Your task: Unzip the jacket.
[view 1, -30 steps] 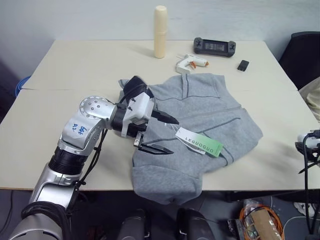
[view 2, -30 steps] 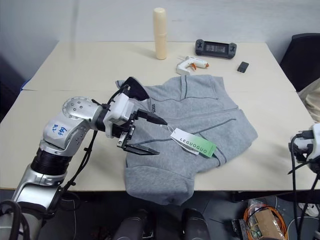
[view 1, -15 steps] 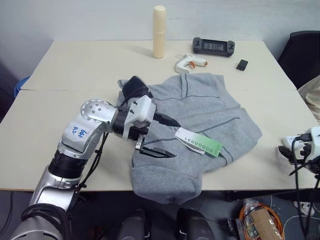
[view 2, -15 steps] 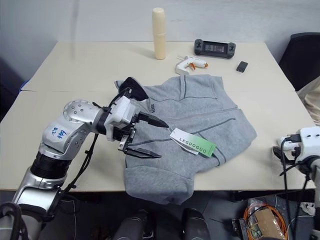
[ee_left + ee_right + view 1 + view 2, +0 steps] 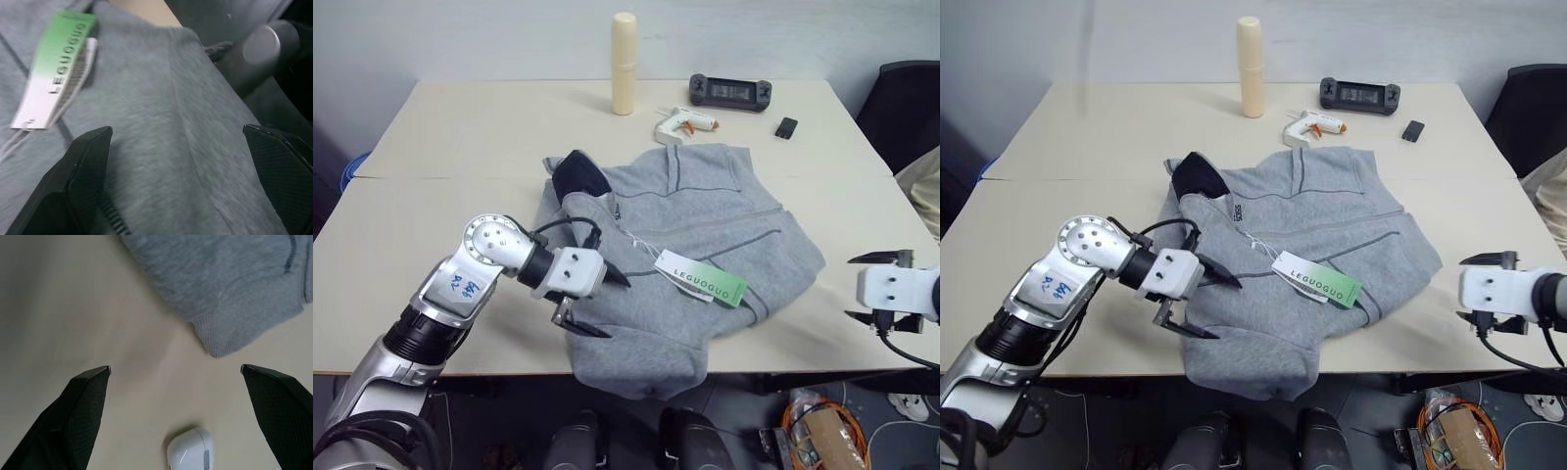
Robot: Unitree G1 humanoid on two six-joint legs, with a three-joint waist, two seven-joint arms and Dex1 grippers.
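The light grey jacket (image 5: 705, 220) lies crumpled on the table, its dark navy collar (image 5: 579, 174) at the left and a white-green hang tag (image 5: 702, 279) on its front. My left gripper (image 5: 612, 308) is open just over the jacket's lower left front, pointing right toward the tag. The left wrist view shows grey fleece (image 5: 171, 122) between its fingers and the tag (image 5: 54, 73) ahead. My right gripper (image 5: 849, 288) is open over bare table, right of the jacket's hem. The right wrist view shows that hem corner (image 5: 220, 289) ahead of it.
At the back of the table (image 5: 460, 137) stand a cream cylinder (image 5: 626, 61), a white glue gun (image 5: 685, 122), a black controller (image 5: 732, 91) and a small black object (image 5: 787, 127). A white rounded object (image 5: 190, 455) lies close under the right gripper. A dark chair (image 5: 911, 98) stands at the right.
My left gripper has sunk onto the jacket's lower front and drawn toward the near edge. My right gripper has come in from the right edge, rolled over, with its fingers spread.
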